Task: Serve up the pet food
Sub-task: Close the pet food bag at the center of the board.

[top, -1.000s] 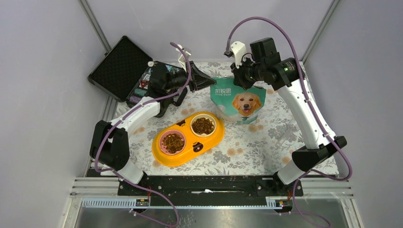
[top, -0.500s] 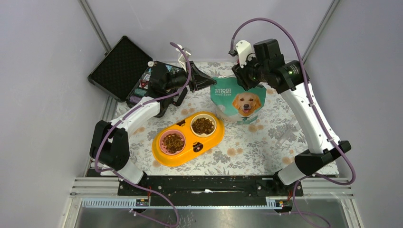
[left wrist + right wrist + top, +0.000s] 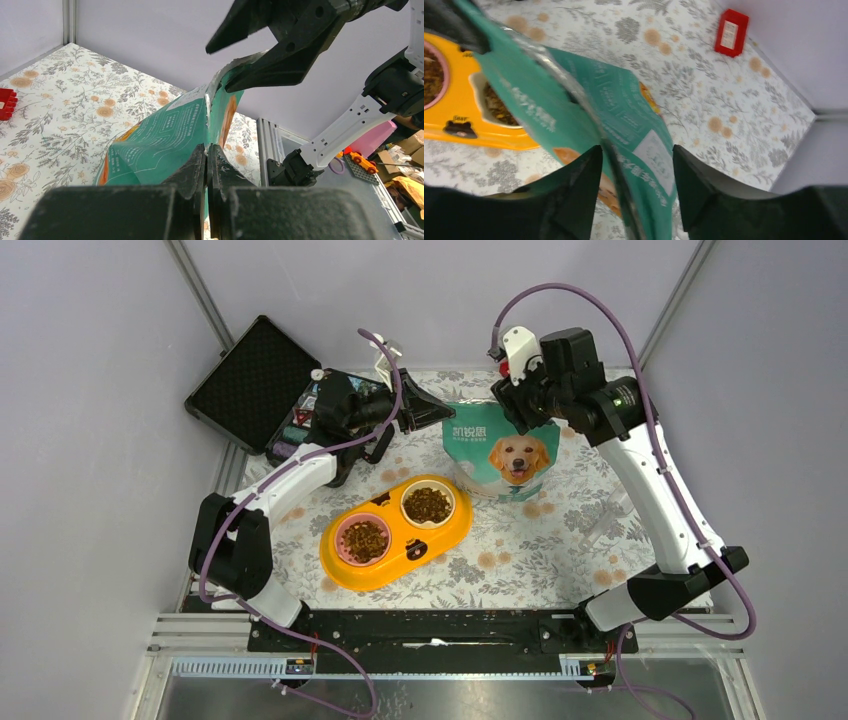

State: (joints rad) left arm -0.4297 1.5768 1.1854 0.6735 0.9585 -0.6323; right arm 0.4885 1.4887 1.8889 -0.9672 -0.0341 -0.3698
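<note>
The teal-and-white pouch (image 3: 505, 455) with the golden retriever stands upright at the back of the table. My left gripper (image 3: 438, 412) is shut on its upper left edge; in the left wrist view the fingers (image 3: 206, 150) pinch the teal film of the pouch (image 3: 165, 130). My right gripper (image 3: 512, 408) hangs open over the pouch's top right. In the right wrist view the pouch's top edge (image 3: 624, 110) runs between the spread jaws of that gripper (image 3: 636, 160) without being pinched. Pet food (image 3: 428, 504) fills both cups of the orange double bowl (image 3: 440, 540).
An open black case (image 3: 255, 380) with small items lies at the back left, beyond the left arm. A red brick (image 3: 731, 32) lies on the floral cloth behind the pouch. The orange bowl stands just in front and to the left of the pouch.
The right gripper has opened and let go of the pouch's top, and has drawn slightly up and to the right. The left gripper keeps its hold; the pouch stays upright.
</note>
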